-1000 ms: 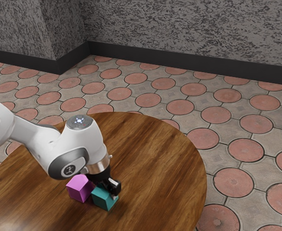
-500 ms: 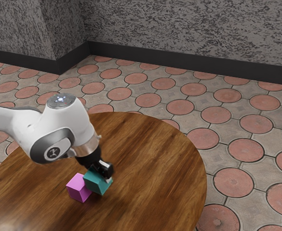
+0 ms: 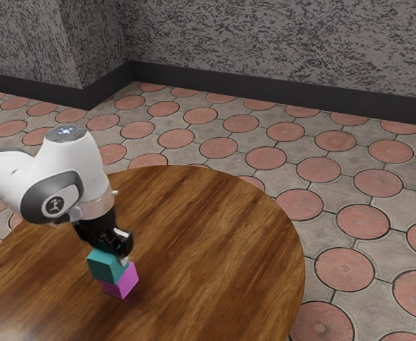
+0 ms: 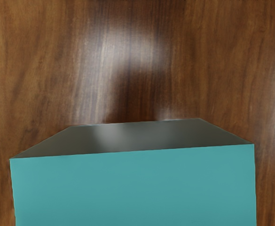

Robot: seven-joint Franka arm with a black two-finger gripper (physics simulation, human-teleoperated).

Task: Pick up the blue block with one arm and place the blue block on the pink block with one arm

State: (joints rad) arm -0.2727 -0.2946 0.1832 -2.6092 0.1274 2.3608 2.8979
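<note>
Looks down on a glossy dark-brown wooden tabletop [image 4: 38, 70], grain running in long streaks away from the camera. Takes in, closest to the camera, a smooth teal-blue block [image 4: 132, 188]: large, flat-faced, sharp-edged, covering the wood beneath. Shows a grey, shaded band along the far edge of the teal face, tapering away from it. Catches a pale soft sheen [image 4: 128, 47] on the wood beyond the block, with a darker patch between the two.

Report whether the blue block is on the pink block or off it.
On it: the blue block sits atop the pink block, offset toward the exterior view's left, the gripper gripping it from above.
</note>
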